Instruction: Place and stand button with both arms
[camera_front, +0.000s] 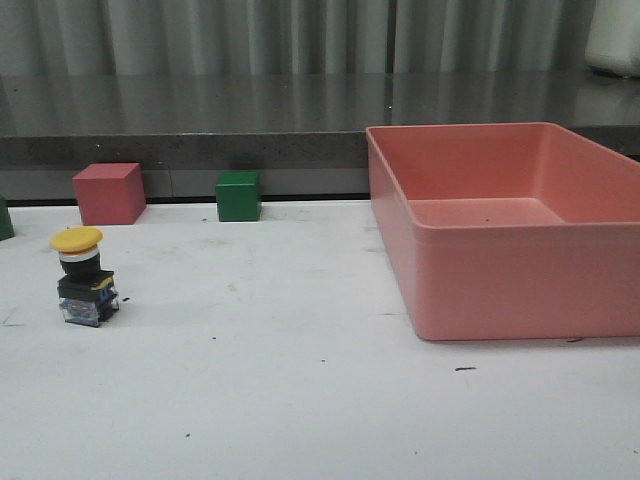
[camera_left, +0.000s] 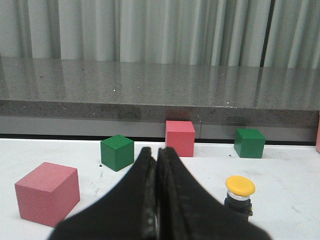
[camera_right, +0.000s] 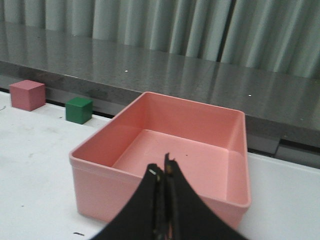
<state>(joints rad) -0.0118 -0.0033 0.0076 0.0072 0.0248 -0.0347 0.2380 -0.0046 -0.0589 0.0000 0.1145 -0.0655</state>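
The button (camera_front: 84, 277) stands upright on the white table at the left, yellow cap up, black base with bluish-clear parts down. It also shows in the left wrist view (camera_left: 239, 195), beside my left gripper (camera_left: 156, 152) and apart from it. That gripper is shut and empty. My right gripper (camera_right: 163, 167) is shut and empty, held in front of the pink bin (camera_right: 95, 175). Neither arm shows in the front view.
A large pink bin (camera_front: 500, 290) stands at the right. A pink cube (camera_front: 109, 193) and a green cube (camera_front: 238, 195) sit at the table's back edge. The left wrist view shows another pink cube (camera_left: 47, 190) and a green cube (camera_left: 117, 152) near the gripper.
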